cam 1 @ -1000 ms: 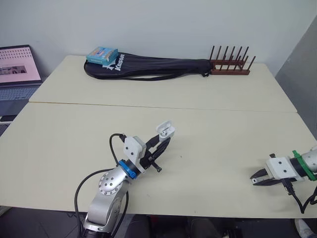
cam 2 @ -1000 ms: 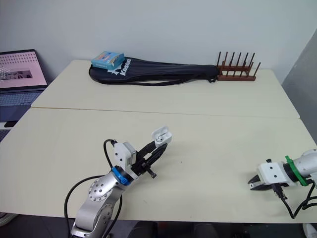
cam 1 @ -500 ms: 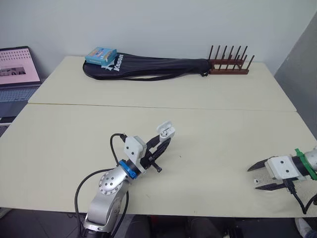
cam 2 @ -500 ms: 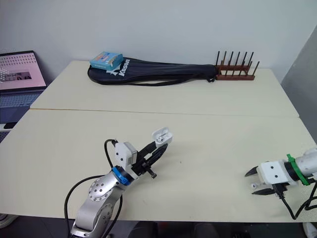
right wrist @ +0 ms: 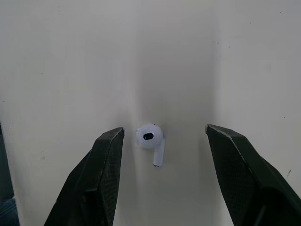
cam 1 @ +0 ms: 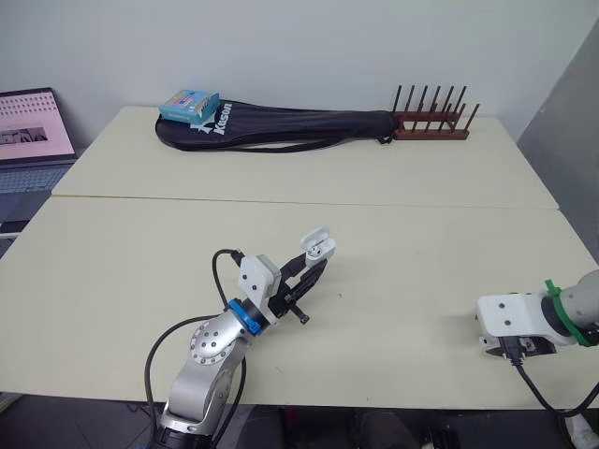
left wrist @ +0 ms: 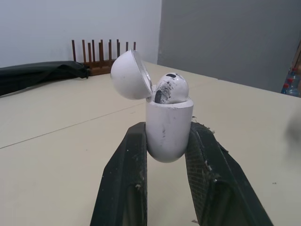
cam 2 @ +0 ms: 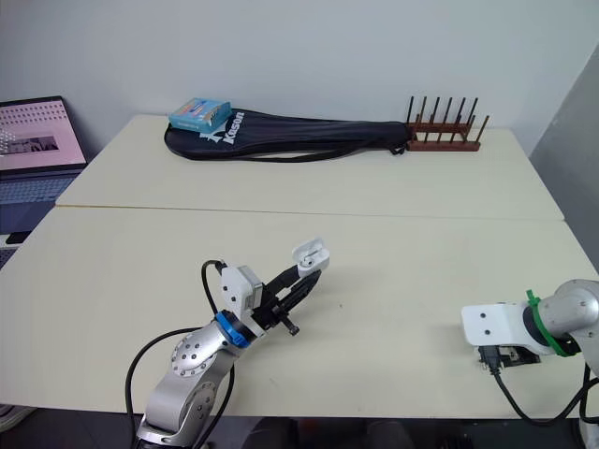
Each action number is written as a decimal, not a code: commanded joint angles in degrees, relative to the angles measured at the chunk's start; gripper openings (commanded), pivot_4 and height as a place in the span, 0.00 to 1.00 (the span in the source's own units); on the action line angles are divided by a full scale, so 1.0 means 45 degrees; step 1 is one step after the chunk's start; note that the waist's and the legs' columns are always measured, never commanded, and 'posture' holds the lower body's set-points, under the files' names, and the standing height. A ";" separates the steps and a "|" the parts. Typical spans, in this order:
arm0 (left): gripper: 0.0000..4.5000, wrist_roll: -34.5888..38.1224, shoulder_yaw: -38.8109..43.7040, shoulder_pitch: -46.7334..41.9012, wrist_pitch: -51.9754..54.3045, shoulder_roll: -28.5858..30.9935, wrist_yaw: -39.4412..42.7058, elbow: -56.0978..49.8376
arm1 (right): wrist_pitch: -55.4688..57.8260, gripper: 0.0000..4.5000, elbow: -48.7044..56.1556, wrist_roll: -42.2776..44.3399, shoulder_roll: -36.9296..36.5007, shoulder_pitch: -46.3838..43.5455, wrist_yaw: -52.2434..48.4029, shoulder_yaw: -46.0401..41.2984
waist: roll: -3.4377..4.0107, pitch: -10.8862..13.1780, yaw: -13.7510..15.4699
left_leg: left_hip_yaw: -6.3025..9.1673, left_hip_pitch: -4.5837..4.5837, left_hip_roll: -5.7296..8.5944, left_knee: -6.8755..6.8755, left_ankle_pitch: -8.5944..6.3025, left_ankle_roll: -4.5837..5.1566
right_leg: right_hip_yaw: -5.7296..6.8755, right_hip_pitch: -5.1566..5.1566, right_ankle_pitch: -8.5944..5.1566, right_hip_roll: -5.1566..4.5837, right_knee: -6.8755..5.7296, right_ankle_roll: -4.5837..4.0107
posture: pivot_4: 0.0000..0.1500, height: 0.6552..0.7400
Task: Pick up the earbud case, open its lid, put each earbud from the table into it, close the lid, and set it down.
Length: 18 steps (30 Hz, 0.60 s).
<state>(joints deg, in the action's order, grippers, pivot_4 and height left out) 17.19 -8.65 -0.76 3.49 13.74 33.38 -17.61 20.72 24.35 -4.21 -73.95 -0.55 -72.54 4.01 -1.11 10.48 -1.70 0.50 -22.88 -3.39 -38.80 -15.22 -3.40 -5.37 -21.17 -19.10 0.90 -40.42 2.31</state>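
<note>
R gripper [right wrist: 163,129] sits nearest, close to the desk's [cam 1: 421,253] front edge at the right corner, pointing straight down. Fingers [right wrist: 99,174] spread wide, straddling the loose earbud [right wrist: 150,137] with a clear gap each side, no contact. Bud lies flat on the desk, stem pointing away from the speaker end. In the head views the white wrist housing [cam 1: 510,316] covers those fingers and the bud under them, so clearance above the desk is hard to judge. Little desk left toward the front edge there, plenty toward the centre. L gripper [cam 1: 312,269] is mid-desk, angled up and fwd, fingers [left wrist: 124,179] clamped on the lower body of the earbud case [left wrist: 169,127], one each side. Case is upright, off the desk, lid [left wrist: 129,75] hinged open and tipped back. One earbud [left wrist: 170,88] is seated in it, head sticking out; can't tell the state of the slot behind it. Open desk all round the L gripper, nothing near between the two arms. A seam runs across where the front desk meets the rear one. Along the far edge: black racket bag [cam 1: 281,126], blue box [cam 1: 190,103] on its left end, wooden peg rack [cam 1: 430,126] touching its right end. Laptop [cam 1: 33,126] off the desk's left side, cut off by the frame.
</note>
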 commanded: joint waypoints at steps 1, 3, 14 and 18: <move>0.17 0.0063 -0.0076 -0.0150 -0.0100 -0.0026 0.0065 -0.0343 | -0.0007 0.63 -0.0329 -0.0323 0.0087 -0.0604 -0.0062 0.0475 | 0.0000 0.0000 0.0001 | -0.0005 -0.0003 0.0000 0.0000 0.0000 0.0000 | -0.0004 -0.0005 0.0000 0.0000 0.0001 0.0000 | 1.00 0.63; 0.17 0.0038 -0.0082 -0.0144 -0.0112 -0.0031 0.0041 -0.0344 | -0.0254 0.63 -0.0686 -0.0461 0.0111 -0.0857 -0.0094 0.0729 | -0.0002 0.0001 -0.0001 | -0.0009 -0.0002 0.0000 0.0001 0.0000 0.0000 | -0.0007 -0.0006 0.0000 -0.0001 0.0003 0.0000 | 1.00 0.63; 0.17 -0.0035 -0.0043 -0.0033 -0.0151 -0.0092 -0.0150 -0.0393 | -0.0731 0.36 -0.1414 -0.0439 0.0262 -0.1003 -0.0358 0.1131 | -0.0007 0.0003 -0.0004 | -0.0010 0.0002 -0.0004 -0.0001 0.0000 0.0001 | -0.0006 -0.0002 0.0001 0.0000 0.0002 -0.0001 | 1.00 0.63; 0.17 -0.0067 -0.0055 -0.0064 -0.0164 -0.0146 -0.0176 -0.0354 | -0.0772 0.09 -0.1418 -0.0410 0.0348 -0.1061 -0.0453 0.1171 | -0.0011 0.0002 -0.0031 | -0.0021 0.0014 -0.0007 -0.0003 0.0000 0.0001 | -0.0017 0.0006 0.0002 0.0003 0.0002 -0.0001 | 1.00 0.63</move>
<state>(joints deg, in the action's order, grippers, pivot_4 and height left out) 16.88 -8.66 -0.62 3.49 13.41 32.98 -17.52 17.41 18.41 -5.55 -72.83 -5.08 -74.92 9.03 -1.15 10.49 -1.84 0.40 -22.81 -3.42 -38.82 -15.22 -3.39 -5.44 -21.14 -19.09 0.92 -40.41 2.30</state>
